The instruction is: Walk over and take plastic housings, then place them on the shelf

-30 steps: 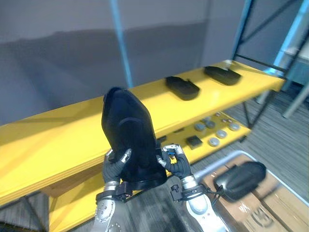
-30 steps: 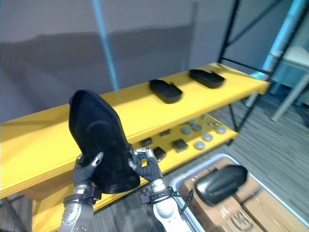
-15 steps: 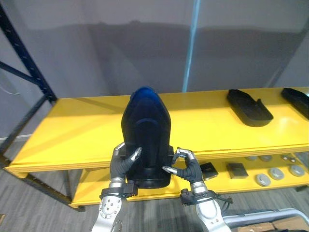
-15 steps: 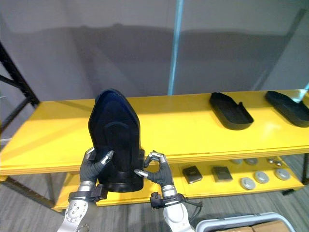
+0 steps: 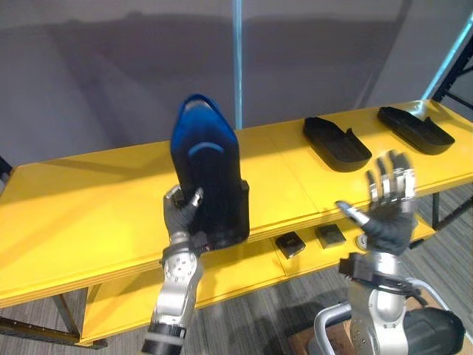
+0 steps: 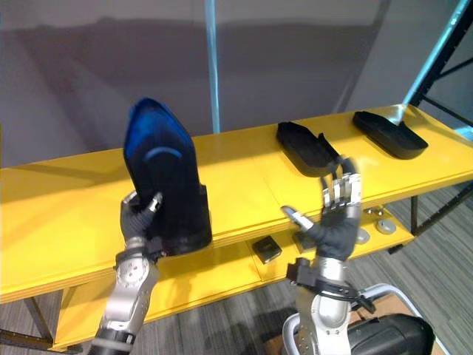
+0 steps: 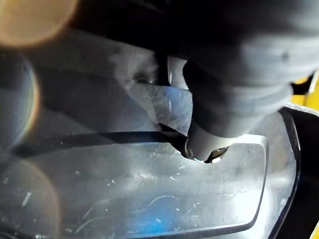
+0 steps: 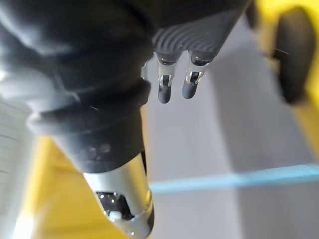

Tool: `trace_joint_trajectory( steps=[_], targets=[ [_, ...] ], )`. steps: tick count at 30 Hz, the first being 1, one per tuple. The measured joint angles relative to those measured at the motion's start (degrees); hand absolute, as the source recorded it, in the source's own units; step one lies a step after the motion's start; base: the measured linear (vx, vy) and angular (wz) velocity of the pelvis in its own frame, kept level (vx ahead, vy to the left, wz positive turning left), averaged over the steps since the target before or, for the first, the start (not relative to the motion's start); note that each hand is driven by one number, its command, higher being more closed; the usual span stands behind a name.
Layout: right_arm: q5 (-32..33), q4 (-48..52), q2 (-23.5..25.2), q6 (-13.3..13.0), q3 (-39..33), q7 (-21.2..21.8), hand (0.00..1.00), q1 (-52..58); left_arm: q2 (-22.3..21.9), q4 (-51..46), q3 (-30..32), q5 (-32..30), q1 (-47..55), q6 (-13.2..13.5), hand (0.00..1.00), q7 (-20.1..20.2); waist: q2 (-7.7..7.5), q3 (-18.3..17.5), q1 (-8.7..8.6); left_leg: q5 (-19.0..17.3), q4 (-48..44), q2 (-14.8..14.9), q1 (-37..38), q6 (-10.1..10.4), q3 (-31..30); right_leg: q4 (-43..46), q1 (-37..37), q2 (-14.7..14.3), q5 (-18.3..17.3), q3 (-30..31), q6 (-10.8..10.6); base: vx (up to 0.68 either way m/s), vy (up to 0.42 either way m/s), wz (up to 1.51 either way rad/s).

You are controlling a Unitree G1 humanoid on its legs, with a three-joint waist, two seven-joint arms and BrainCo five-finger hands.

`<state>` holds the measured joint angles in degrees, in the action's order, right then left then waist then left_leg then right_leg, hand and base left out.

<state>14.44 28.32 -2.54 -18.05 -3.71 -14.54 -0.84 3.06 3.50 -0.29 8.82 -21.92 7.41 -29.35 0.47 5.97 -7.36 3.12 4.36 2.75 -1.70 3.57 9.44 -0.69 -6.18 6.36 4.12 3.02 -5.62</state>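
Observation:
A tall black plastic housing [image 5: 208, 177] stands upright, its lower end at the front edge of the yellow shelf [image 5: 81, 214]. My left hand [image 5: 181, 216] is shut on its lower left side, thumb on the front face. The left wrist view shows the housing's glossy surface [image 7: 149, 199] right against that hand. My right hand [image 5: 388, 214] is open with spread fingers [image 8: 172, 84], raised well to the right of the housing and touching nothing. Two more black housings [image 5: 336, 143] [image 5: 414, 129] lie flat on the shelf's right part.
On the lower yellow shelf [image 5: 244, 270] lie small dark blocks [image 5: 289, 243] and round metal parts [image 6: 384, 225]. Another black housing [image 5: 432, 334] lies in a bin at the bottom right. A blue post [image 5: 237, 63] rises behind the shelf.
My right hand has let go of the housing, moved off to the right and opened. The left hand alone holds it now. The camera has shifted.

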Motion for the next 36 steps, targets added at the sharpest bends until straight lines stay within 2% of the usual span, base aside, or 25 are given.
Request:
trace_joint_trajectory(
  steps=[3, 6, 8, 12, 14, 17, 22, 23, 27, 36],
  targets=[
    [2.04, -0.02, 0.02, -0.18, -1.27, -0.82, 0.0, 0.34, 0.18, 0.31, 1.86, 0.01, -3.82, -0.02, 1.0, -1.41, 0.74, 0.48, -0.73, 0.02, 0.19, 0.08, -0.28, -0.02, 1.1, -0.11, -0.93, -0.22, 0.41, 1.05, -0.01, 0.04, 0.018, -0.19],
    [2.03, -0.13, 0.03, -0.17, -1.84, -1.09, 0.0, 3.49, 1.99, 6.66, 3.96, 1.27, -9.86, -0.15, 1.0, -1.98, 2.09, 1.51, -1.7, 0.02, 0.53, 0.09, -0.42, -0.02, 1.63, -0.8, -1.22, -0.29, 0.9, 1.45, -0.01, 0.03, 0.014, -0.11],
    [2.02, -0.92, 0.02, -0.07, -0.61, -0.66, 0.0, 7.45, 5.25, 12.84, 6.22, 3.46, -14.76, -0.79, 1.0, -1.85, 2.83, 3.14, -3.15, 0.21, 0.53, 0.12, -1.19, -0.06, 1.85, -0.81, -2.14, -0.38, 1.18, 1.75, -0.05, 0.02, 0.007, -0.08],
    [2.02, -4.63, 0.02, 1.15, 2.74, 1.35, 0.0, 12.65, 11.93, 23.33, 8.76, 6.9, -21.75, -2.54, 1.0, -1.63, 3.19, 5.87, -4.62, 0.52, 0.35, 0.27, -2.93, -0.21, 3.04, -0.88, -4.39, -0.68, 2.15, 2.95, -0.13, -0.01, 0.008, -0.16],
    [2.02, -6.89, 0.02, 2.07, 3.84, 2.51, 0.0, 15.23, 14.71, 26.04, 9.27, 9.76, -25.14, -3.14, 1.0, -1.0, 3.21, 8.82, -4.82, 0.89, 0.39, 0.33, -3.15, -0.25, 3.02, -0.9, -4.67, -0.69, 2.38, 3.05, -0.02, -0.01, 0.012, -0.03],
    [1.99, -7.79, -0.03, 3.2, 3.89, 3.06, 0.0, 17.21, 17.51, 29.97, 9.55, 11.33, -26.63, -3.48, 1.0, -0.1, 3.5, 10.07, -4.62, 0.88, -0.06, 0.33, -4.37, -0.24, 3.34, -0.89, -6.02, -0.69, 2.56, 4.14, 0.12, 0.0, 0.019, -0.05],
    [1.99, -7.79, -0.05, 3.33, 3.93, 3.99, 0.0, 18.12, 20.97, 34.61, 9.5, 11.55, -27.55, -4.87, 1.0, 0.39, 3.49, 13.04, -4.54, 0.88, -0.75, 0.4, -5.57, -0.24, 3.5, -0.84, -6.98, -0.61, 2.8, 4.25, 0.27, 0.0, 0.04, -0.01],
    [1.99, -7.79, -0.05, 3.33, 3.92, 4.07, 0.0, 18.65, 21.71, 34.81, 9.47, 11.72, -28.06, -4.76, 0.0, 0.78, 3.49, 13.74, -4.34, 0.88, -0.82, 0.4, -5.6, -0.24, 3.62, -0.81, -7.0, -0.6, 2.82, 4.25, 0.3, 0.01, 0.044, 0.0],
    [1.99, -7.87, -0.03, 3.37, 4.85, 4.52, 0.0, 18.88, 25.95, 36.2, 7.29, 11.85, -29.72, -5.22, 0.0, 3.14, 3.47, 15.15, -4.27, 0.86, -0.85, 0.38, -5.66, -0.22, 3.8, -0.79, -7.13, -0.6, 2.81, 4.32, 0.31, 0.01, 0.052, -0.01],
    [2.02, -8.99, 0.13, 3.36, 6.09, 5.93, 0.0, 19.27, 31.61, 38.29, 2.0, 8.82, -34.03, -6.29, 0.0, 5.97, 3.5, 16.73, -4.22, 0.86, -1.06, 0.41, -6.46, -0.22, 4.52, -0.62, -8.21, -0.69, 2.88, 4.76, 0.39, 0.01, 0.049, -0.04]
  ],
)
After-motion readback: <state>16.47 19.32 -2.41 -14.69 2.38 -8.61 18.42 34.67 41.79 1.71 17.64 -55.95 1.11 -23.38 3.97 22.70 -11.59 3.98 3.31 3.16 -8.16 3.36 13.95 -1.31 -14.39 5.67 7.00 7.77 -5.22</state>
